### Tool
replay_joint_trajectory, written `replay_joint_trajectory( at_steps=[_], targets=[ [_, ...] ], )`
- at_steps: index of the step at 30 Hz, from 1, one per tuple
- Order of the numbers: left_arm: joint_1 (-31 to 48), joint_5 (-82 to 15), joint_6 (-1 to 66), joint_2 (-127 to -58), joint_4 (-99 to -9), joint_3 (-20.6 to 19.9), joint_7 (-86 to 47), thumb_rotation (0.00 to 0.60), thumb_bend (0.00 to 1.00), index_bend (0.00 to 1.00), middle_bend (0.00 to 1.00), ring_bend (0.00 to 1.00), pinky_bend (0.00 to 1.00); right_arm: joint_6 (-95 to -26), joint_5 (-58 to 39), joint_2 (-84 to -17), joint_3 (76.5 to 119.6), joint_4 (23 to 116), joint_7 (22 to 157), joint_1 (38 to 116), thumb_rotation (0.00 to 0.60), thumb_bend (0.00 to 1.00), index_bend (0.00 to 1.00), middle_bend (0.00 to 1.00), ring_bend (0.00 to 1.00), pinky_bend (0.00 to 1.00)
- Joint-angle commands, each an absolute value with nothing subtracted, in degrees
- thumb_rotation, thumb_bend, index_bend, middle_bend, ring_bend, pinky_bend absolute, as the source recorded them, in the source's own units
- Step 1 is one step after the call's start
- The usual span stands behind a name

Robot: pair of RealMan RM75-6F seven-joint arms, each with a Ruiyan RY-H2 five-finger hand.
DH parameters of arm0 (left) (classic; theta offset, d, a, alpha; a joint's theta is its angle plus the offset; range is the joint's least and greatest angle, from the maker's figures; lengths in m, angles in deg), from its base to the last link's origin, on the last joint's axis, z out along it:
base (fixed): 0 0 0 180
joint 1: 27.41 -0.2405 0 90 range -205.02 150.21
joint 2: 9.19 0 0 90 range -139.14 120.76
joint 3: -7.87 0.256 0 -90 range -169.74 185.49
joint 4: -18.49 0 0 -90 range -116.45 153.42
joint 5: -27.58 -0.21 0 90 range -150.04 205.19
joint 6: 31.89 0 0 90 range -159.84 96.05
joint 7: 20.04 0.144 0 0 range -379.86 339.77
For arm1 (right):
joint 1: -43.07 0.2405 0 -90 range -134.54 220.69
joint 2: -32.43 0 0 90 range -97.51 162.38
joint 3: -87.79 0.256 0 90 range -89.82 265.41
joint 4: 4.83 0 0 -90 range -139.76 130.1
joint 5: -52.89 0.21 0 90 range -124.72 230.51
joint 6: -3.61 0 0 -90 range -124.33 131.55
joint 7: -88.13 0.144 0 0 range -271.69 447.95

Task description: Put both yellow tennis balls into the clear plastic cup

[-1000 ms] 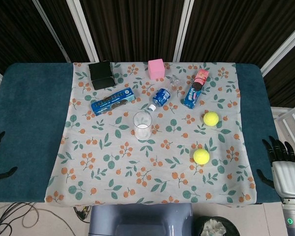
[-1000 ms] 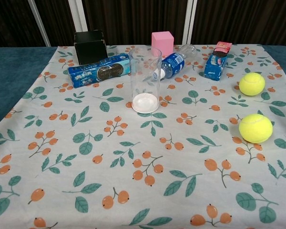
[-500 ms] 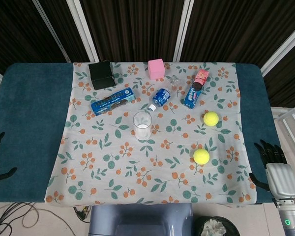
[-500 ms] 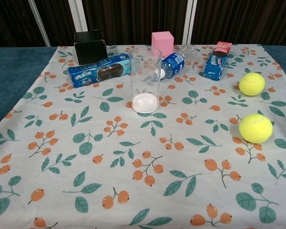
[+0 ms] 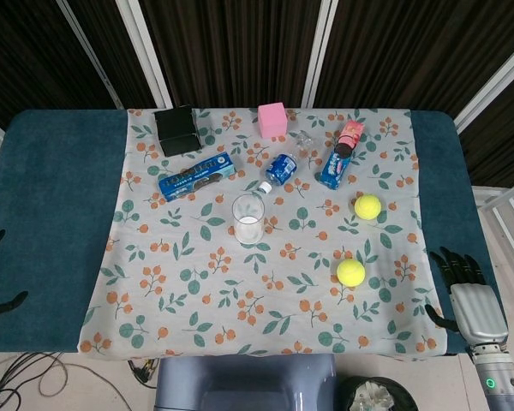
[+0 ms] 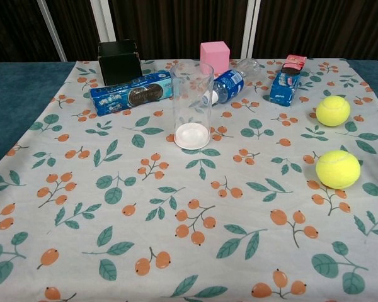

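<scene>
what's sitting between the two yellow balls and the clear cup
Nothing visible: only bare floral cloth lies between the near tennis ball, the far tennis ball and the clear plastic cup. The bottle and cookie packs lie behind that stretch.

Robot test station in a lab-like room: table (image 5: pixel 56 197) under a blue cover and floral cloth (image 5: pixel 197 291), dark slatted wall panels (image 5: pixel 240 43) along the upper frame, loose cables (image 5: pixel 34 372) at lower left.

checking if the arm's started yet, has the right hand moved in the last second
Yes. In the head view the right hand has slid down and left along the table edge, nearer the cloth corner.
</scene>
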State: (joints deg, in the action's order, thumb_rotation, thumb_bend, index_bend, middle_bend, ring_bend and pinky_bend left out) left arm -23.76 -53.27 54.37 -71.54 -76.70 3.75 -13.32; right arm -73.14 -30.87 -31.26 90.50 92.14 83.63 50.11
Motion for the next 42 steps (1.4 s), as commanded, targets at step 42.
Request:
replay_joint_trajectory(
  at_steps=[42],
  targets=[
    [-23.06, -49.66, 51.10, -71.16, -78.10, 3.57, -11.36, 0.600, 0.02, 0.00, 0.00, 0.00, 0.00, -44.84, -9.73, -37.94, 92.31, 94.38, 71.93, 71.73, 0.600, 0.24, 0.11, 0.10, 0.14, 0.01]
  ],
)
